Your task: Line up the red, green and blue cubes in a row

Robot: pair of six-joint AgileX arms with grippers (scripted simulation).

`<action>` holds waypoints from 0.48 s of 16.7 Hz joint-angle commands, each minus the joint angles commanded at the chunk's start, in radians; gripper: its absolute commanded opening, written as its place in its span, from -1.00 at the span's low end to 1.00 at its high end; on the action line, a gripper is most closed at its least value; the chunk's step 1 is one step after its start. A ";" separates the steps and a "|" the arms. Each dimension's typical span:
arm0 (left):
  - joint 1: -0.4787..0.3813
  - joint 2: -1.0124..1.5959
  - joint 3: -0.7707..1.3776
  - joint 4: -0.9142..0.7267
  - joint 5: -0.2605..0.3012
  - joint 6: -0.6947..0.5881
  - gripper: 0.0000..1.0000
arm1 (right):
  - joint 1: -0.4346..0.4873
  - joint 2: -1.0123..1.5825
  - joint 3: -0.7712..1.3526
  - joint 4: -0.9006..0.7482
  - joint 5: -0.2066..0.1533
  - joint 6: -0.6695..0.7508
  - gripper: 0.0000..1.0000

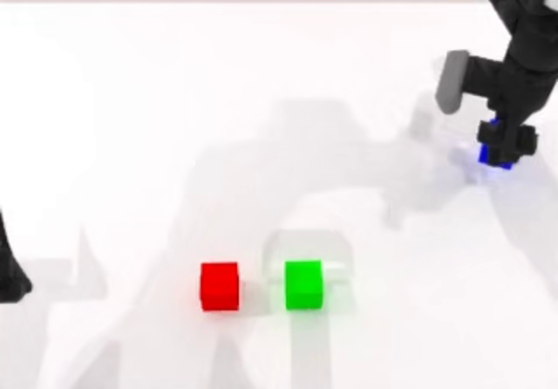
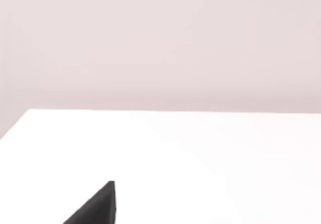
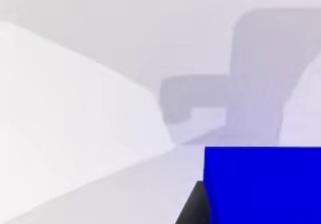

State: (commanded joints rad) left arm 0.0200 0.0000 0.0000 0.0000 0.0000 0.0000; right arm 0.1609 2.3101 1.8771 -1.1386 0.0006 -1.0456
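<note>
The red cube (image 1: pixel 219 285) and the green cube (image 1: pixel 303 284) sit side by side near the table's front, a small gap between them. The blue cube (image 1: pixel 497 154) is far off at the back right, and my right gripper (image 1: pixel 504 141) is shut on it from above. In the right wrist view the blue cube (image 3: pixel 263 184) fills the corner, with a dark finger (image 3: pixel 194 206) pressed against its side. My left arm (image 1: pixel 10 280) stays parked at the left edge. Its wrist view shows one dark finger (image 2: pixel 98 206) over bare table, nothing against it.
The table (image 1: pixel 131 127) is plain white, with grey arm shadows across its middle. Its far edge meets a pale wall (image 2: pixel 160 43). The right arm's grey link (image 1: pixel 452 81) hangs over the back right area.
</note>
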 joint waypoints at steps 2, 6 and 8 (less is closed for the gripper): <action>0.000 0.000 0.000 0.000 0.000 0.000 1.00 | 0.002 -0.017 0.054 -0.079 0.001 0.000 -1.00; 0.000 0.000 0.000 0.000 0.000 0.000 1.00 | 0.005 -0.034 0.090 -0.121 0.001 0.001 -1.00; 0.000 0.000 0.000 0.000 0.000 0.000 1.00 | -0.001 -0.030 0.088 -0.119 0.001 0.002 -1.00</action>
State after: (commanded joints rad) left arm 0.0200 0.0000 0.0000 0.0000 0.0000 0.0000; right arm 0.1601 2.2797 1.9652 -1.2578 0.0016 -1.0435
